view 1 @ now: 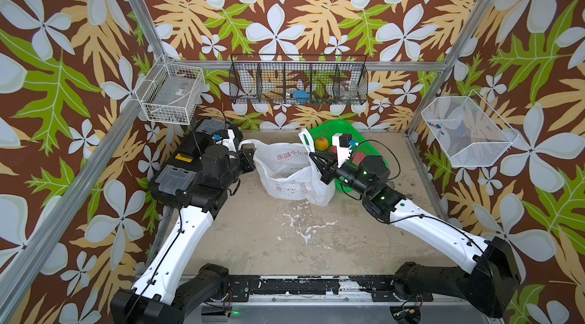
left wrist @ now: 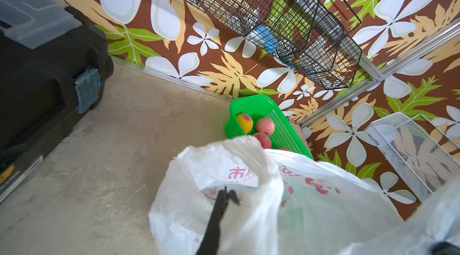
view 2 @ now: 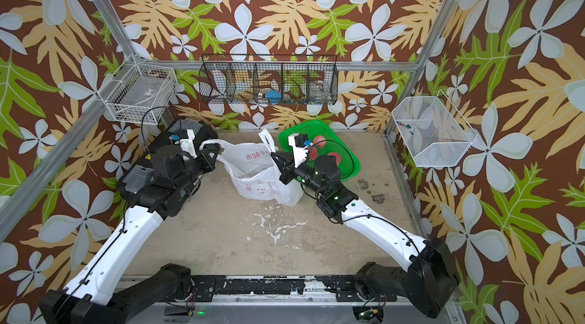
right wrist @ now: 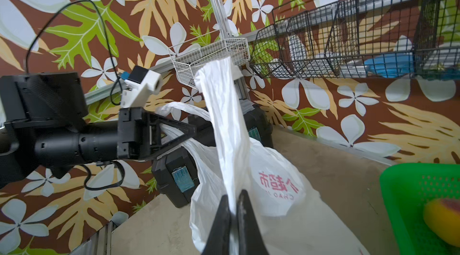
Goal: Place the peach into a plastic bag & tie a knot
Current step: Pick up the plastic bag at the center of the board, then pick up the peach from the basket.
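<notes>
Left gripper (right wrist: 193, 130), right gripper (right wrist: 234, 200) pinch plastic bag (right wrist: 273, 166).

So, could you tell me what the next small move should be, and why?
Probably the right gripper should release its handle and turn to the basket. The left gripper is shut on the other handle, propping the bag open; no peach shows inside, and peaches lie in the basket.

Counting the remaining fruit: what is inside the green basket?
At least three peaches lie in the green basket; the plastic bag covers part of it, so more may be hidden.
</notes>
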`<move>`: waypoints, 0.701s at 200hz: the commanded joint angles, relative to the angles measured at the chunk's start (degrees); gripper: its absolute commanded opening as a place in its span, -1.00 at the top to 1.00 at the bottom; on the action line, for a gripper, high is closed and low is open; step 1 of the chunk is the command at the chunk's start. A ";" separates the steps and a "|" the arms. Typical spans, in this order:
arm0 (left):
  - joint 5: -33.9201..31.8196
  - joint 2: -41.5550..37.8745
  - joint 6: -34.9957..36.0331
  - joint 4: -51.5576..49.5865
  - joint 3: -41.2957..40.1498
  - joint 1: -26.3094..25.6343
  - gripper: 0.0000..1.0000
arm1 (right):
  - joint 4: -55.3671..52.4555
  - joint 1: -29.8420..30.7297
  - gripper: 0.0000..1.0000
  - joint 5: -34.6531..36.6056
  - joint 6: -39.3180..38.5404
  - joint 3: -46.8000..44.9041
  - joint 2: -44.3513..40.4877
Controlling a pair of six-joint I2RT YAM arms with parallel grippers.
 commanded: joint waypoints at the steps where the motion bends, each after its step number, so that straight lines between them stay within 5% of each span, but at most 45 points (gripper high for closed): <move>1: 0.15 -0.61 2.58 -11.32 0.79 0.14 1.00 | -4.28 -2.14 0.37 0.16 5.70 1.82 1.14; 20: 2.40 -0.10 2.47 -11.97 -0.24 0.12 1.00 | -7.33 -6.28 0.07 -4.79 9.97 3.09 1.41; 50: 3.25 1.63 3.79 -13.19 1.78 0.13 1.00 | -17.10 -13.80 -0.13 -6.97 11.64 6.40 0.76; 113: 14.69 1.89 3.45 -10.45 5.96 0.03 1.00 | -42.43 -19.49 -0.38 26.50 1.30 20.95 19.88; 140: 16.01 0.97 4.25 -10.54 6.11 0.05 1.00 | -44.94 -22.19 -0.53 30.57 -0.19 26.68 28.01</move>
